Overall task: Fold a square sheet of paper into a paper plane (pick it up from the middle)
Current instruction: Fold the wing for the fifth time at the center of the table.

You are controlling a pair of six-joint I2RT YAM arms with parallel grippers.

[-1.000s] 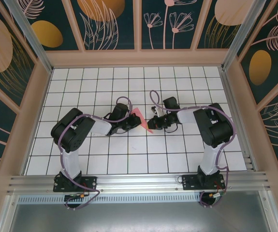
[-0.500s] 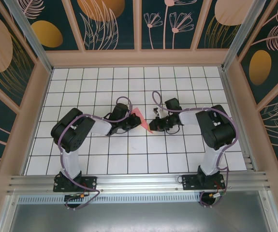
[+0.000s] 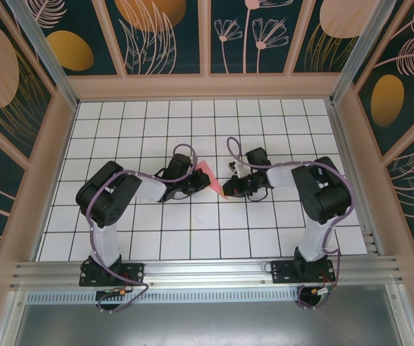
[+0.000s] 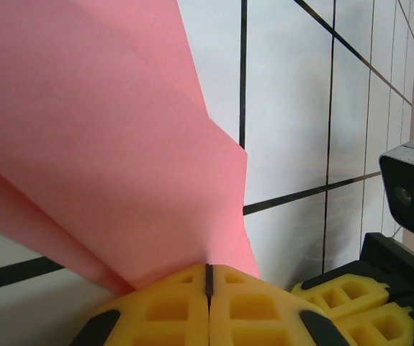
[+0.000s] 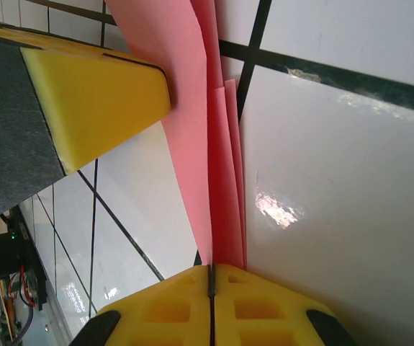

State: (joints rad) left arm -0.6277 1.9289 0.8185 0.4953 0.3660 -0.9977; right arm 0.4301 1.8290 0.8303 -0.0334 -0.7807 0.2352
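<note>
At the middle of the white grid table stood the partly folded pink paper, between the arms. Light, limp and easily torn, it probably handled best by its layered creases. The left gripper and the right gripper each pinched a folded edge, jaws pressed tight on it.

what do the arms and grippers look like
The left arm and right arm are both black with rounded joint housings and white link sections. A purple cable loops along each. The fingers are yellow plastic blocks with moulded square recesses, on black mounts.
</note>
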